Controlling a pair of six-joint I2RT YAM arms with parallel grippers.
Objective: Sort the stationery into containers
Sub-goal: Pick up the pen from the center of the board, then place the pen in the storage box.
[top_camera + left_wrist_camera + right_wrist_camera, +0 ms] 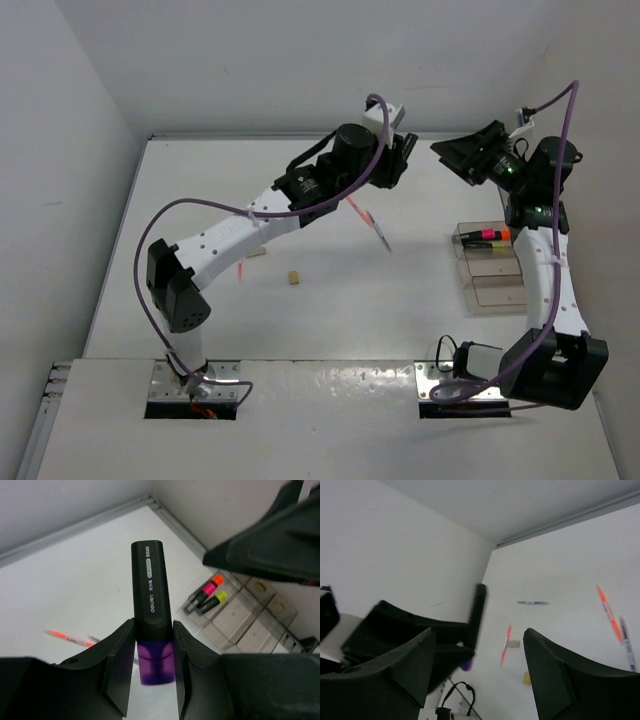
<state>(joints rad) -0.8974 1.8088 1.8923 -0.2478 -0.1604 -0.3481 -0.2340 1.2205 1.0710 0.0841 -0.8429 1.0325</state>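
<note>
Left wrist view gives me the clearest look: my left claw (152,630) is clenched on the purple highlighter (149,580), pinching it where the black barrel meets the purple end. Most of the barrel sticks out past the fingertips. The whole thing is held in the air over the far side of the table.

My right claw (479,631) stands released with nothing between its jaws. It faces the highlighter, near it but clearly apart. I read this as a hand-over from left to right, because the box (492,252) that already holds a pink and orange highlighter (209,589) and a yellow one (214,601) lies on the right arm's side.

To do it well, I would:
- Keep the left arm dead steady.
- Bring the right jaws square around the free black barrel, well away from the left fingers.
- Centre the barrel between the pads before closing.
- Let go with the left only once the right has it firmly.

The plastic looks slick, and a grip taken at the very tip would likely let it swivel. After that, I'd lay it lengthwise beside the others.
</note>
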